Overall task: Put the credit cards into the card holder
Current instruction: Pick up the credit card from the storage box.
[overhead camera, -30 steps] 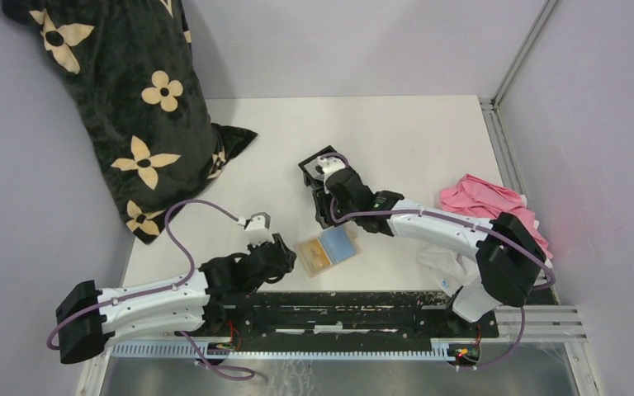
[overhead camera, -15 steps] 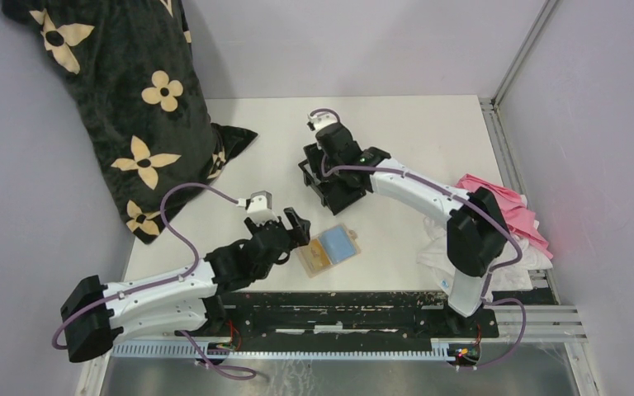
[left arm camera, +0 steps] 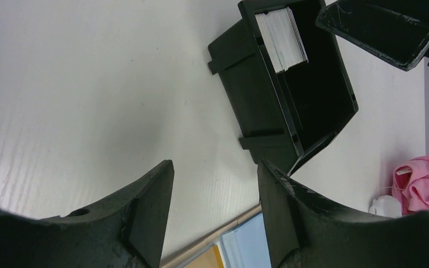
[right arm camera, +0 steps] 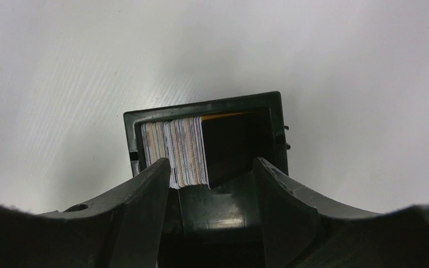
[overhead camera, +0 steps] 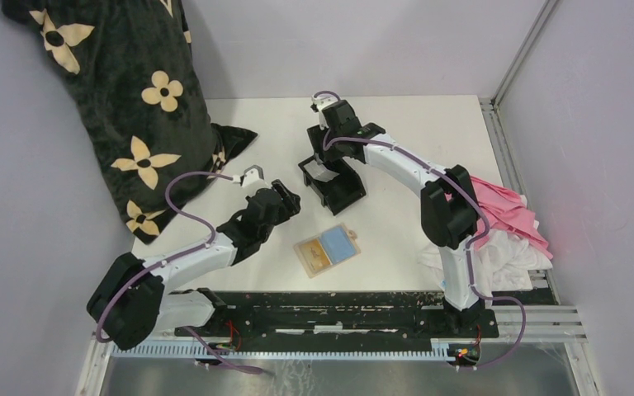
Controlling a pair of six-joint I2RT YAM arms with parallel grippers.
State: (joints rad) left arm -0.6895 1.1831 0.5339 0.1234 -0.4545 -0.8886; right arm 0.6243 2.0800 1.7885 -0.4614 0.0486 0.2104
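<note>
The tan card holder (overhead camera: 327, 250) lies open near the front of the table, with a golden-yellow card (overhead camera: 316, 256) and a blue card (overhead camera: 341, 244) on it. Its edge (left arm camera: 232, 230) and the blue card (left arm camera: 247, 245) show at the bottom of the left wrist view. A stack of pale credit cards (right arm camera: 176, 149) stands on edge in the black tray (overhead camera: 340, 186). My right gripper (right arm camera: 211, 163) is open above that stack, empty. My left gripper (left arm camera: 215, 167) is open and empty, above bare table left of the tray (left arm camera: 257, 95).
A black flowered pillow (overhead camera: 124, 99) leans at the back left. Pink and white cloths (overhead camera: 503, 223) lie at the right edge. The right gripper's finger (left arm camera: 391, 28) shows above the tray's far end in the left wrist view.
My left gripper has moved away from the card holder, up toward the tray. My right gripper has moved back to the tray's far end. The card holder has not moved.
</note>
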